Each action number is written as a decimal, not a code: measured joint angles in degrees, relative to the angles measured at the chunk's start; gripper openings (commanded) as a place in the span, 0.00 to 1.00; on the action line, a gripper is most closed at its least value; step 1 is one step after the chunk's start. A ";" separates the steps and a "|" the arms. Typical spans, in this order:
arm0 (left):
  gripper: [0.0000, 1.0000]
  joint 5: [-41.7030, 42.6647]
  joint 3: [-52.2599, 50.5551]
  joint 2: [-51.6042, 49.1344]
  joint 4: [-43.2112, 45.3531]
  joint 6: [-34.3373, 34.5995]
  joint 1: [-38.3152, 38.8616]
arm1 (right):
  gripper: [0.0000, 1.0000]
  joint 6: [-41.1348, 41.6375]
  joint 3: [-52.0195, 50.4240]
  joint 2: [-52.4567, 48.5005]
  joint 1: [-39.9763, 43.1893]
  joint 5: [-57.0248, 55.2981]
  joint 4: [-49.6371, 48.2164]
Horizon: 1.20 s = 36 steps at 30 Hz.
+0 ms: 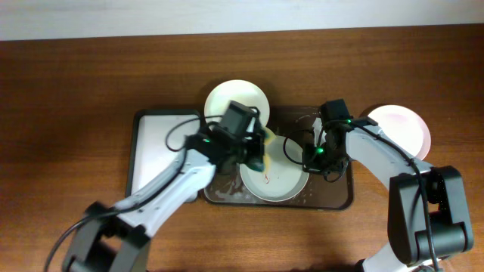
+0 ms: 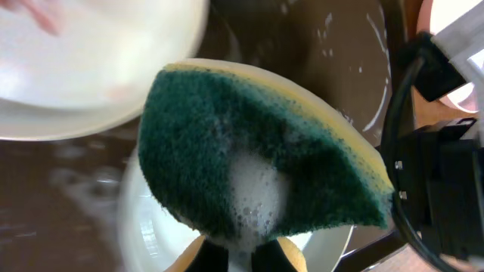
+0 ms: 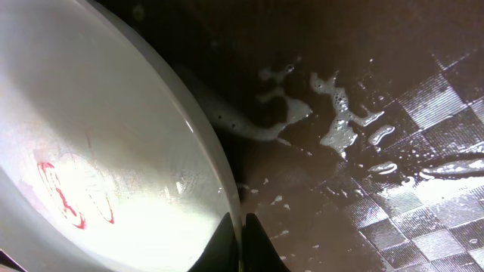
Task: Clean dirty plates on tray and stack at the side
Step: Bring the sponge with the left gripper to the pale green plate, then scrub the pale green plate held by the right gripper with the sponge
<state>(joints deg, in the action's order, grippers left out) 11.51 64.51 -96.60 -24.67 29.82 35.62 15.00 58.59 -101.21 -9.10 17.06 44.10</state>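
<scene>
A pale plate [image 1: 278,185] with a red squiggle stain lies in the dark wet tray [image 1: 333,196]. My right gripper [image 1: 308,157] is shut on its right rim; the right wrist view shows the fingers [image 3: 236,240] pinching the rim of this plate [image 3: 98,136]. My left gripper [image 1: 253,151] is shut on a soapy green and yellow sponge [image 2: 257,151], held just above the plate's left part [image 2: 151,227]. A second pale plate [image 1: 236,100] sits at the tray's back edge and shows in the left wrist view [image 2: 83,68]. A third, white plate [image 1: 399,128] lies on the table to the right.
A smaller white-bottomed, black-rimmed tray [image 1: 162,151] lies against the dark tray's left side. Soap suds and water cover the dark tray's floor [image 3: 363,128]. The right arm's black body [image 2: 439,174] is close to the right of the sponge.
</scene>
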 measured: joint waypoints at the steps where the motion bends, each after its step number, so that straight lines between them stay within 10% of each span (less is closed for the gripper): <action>1: 0.00 0.11 0.00 -1.38 0.59 1.73 0.98 | 0.04 0.04 0.00 0.00 0.00 0.02 0.02; 13: 0.00 0.11 0.00 -12.83 10.08 14.88 7.26 | 0.04 0.28 0.00 -0.07 0.00 -0.02 0.04; 28: 0.00 -14.40 3.54 -12.79 -6.01 15.19 6.43 | 0.04 0.28 -0.44 -0.44 -0.07 1.05 -0.09; 36: 0.00 -10.05 2.82 -10.95 1.40 7.37 5.29 | 0.04 0.70 -0.44 -0.44 -0.11 1.03 -0.09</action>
<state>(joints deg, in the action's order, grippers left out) 1.45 67.33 -107.55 -23.27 37.19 40.91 15.70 58.15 -101.65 -9.21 18.09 44.01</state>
